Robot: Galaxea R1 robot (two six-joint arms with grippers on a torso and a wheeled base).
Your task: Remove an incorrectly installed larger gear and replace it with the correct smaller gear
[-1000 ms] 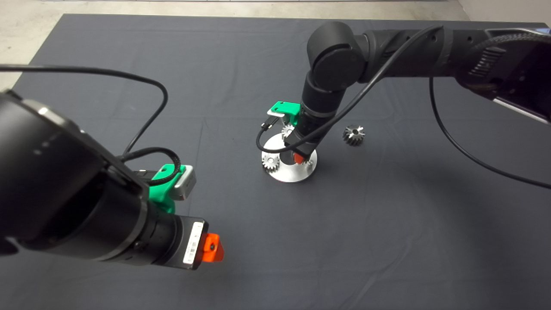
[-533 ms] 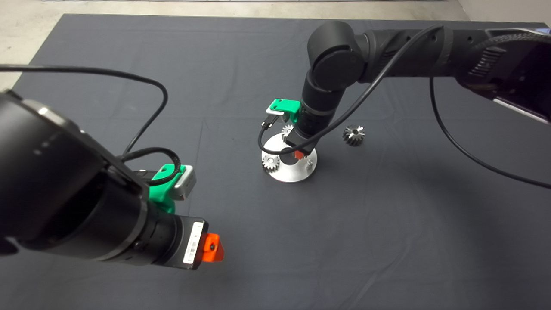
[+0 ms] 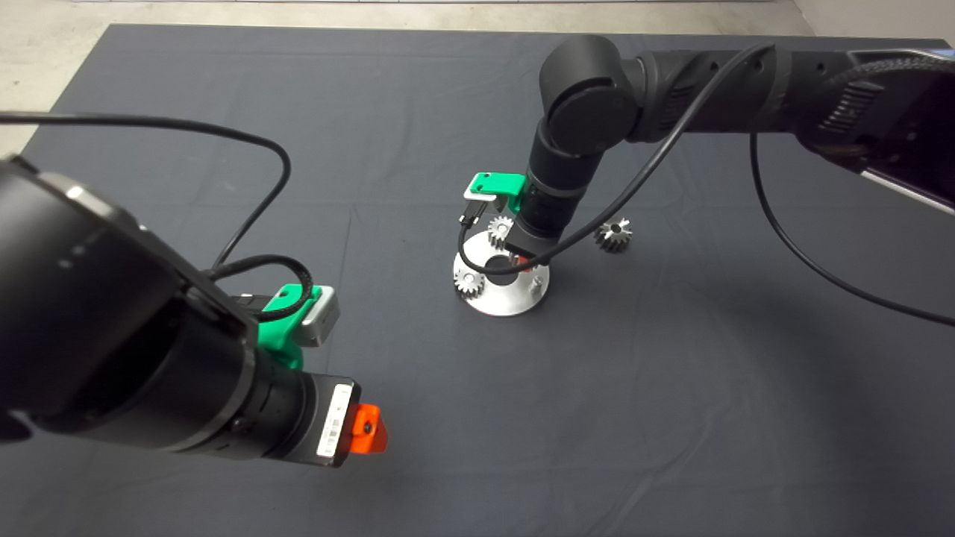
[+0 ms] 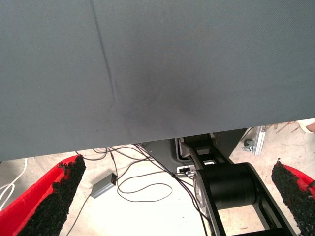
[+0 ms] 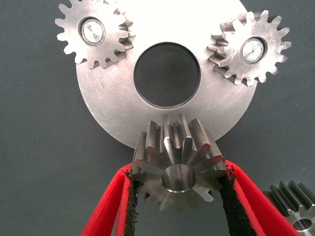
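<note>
My right gripper is shut on the smaller gear, a shiny gear with long flared teeth, and holds it just above the near edge of the round silver plate. In the head view this gripper hangs over the plate and hides the gear. The larger gear, also shiny, lies on the mat to the right of the plate; its edge also shows in the right wrist view. My left gripper is open and empty, parked at the lower left.
Two small pale gears sit on pegs on the plate, around its centre hole. In the head view they show as the front one and the back one, with a bare peg. The left wrist view shows the mat edge and cables on the floor.
My right gripper has risen and drawn slightly back and right with the smaller gear, holding it above the plate. The plate's right peg now shows bare. The left arm has not moved.
</note>
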